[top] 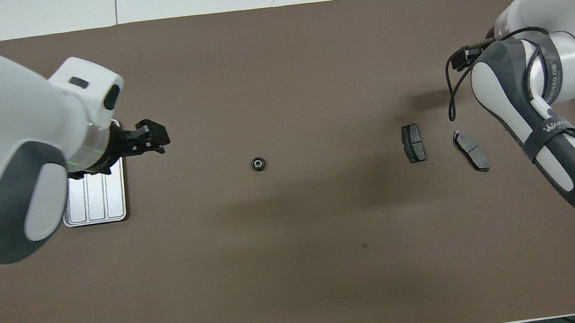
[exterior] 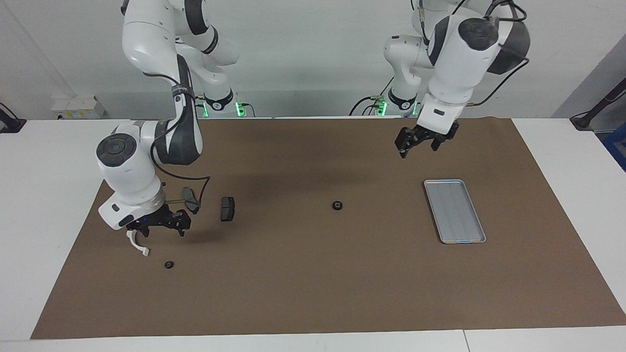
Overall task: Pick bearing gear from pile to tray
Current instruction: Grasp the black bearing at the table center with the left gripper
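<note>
From the facing view, the right hand [exterior: 157,230] is seen low over the white half-ring bracket [exterior: 137,244]; it is open. A small black bearing gear [exterior: 337,205] lies on the brown worktop [exterior: 313,293], between the dark plate [exterior: 227,208] and the tray [exterior: 454,210]. The left hand [exterior: 419,143] hangs open and empty in the air, holding nothing.

From overhead, the bearing gear [top: 258,164] is seen mid-worktop, well apart from the tray [top: 94,198].

tray [top: 108,203]: I see only 1 end overhead; the left arm covers the rest.
right claw [exterior: 159,226]: hidden overhead by its own arm.
white bracket [exterior: 138,246]: top end tucked under that claw.
</note>
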Robot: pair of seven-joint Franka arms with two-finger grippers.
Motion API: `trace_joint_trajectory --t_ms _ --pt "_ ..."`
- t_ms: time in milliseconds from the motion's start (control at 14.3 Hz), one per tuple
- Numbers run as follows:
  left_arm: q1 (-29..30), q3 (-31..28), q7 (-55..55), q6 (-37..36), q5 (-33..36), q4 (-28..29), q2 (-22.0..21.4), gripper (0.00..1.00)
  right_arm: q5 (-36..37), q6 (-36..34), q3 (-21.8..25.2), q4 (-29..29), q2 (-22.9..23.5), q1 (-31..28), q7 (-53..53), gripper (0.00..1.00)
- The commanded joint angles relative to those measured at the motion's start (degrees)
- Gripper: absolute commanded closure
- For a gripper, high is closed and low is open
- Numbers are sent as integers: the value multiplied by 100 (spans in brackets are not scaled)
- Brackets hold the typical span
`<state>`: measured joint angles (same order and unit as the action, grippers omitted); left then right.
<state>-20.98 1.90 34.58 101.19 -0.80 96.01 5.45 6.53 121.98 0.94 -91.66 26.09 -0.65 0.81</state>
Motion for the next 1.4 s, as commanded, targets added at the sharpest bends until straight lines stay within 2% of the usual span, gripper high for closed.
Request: trace_joint_trajectory --t_ms 0,70,279,349,559,838,908,1047,1327 --pt "-529 -93 793 785 -69 136 491 0 129 535 -94 -106 194 -242 270 0" --pt "-695 -93 1179 1154 -69 267 623 0 138 607 -102 -54 334 -260 280 0" --pt "-1232 -111 2049 1910 -52 259 1526 0 138 809 -102 227 747 -269 280 0" --pt "-1250 -93 2366 2287 -34 425 1607 0 138 801 -102 315 853 -261 280 0" --pt "-1338 -93 2370 2721 -25 866 1608 0 103 634 -102 675 1187 -217 262 0" --pt "-1338 -93 2361 2862 -17 963 1634 10 41 381 -120 947 1363 -199 122 0" --pt "-1338 -93 2369 3045 -17 1015 1678 14 -28 118 -129 1253 1538 -208 34 0" --pt "-1356 -102 2396 3170 -25 1104 1714 15 -152 -471 -146 1878 1793 -182 -54 0" --pt "-1391 -111 2422 3188 -25 1104 1731 15 -152 -658 -164 2143 1996 -181 -177 0"
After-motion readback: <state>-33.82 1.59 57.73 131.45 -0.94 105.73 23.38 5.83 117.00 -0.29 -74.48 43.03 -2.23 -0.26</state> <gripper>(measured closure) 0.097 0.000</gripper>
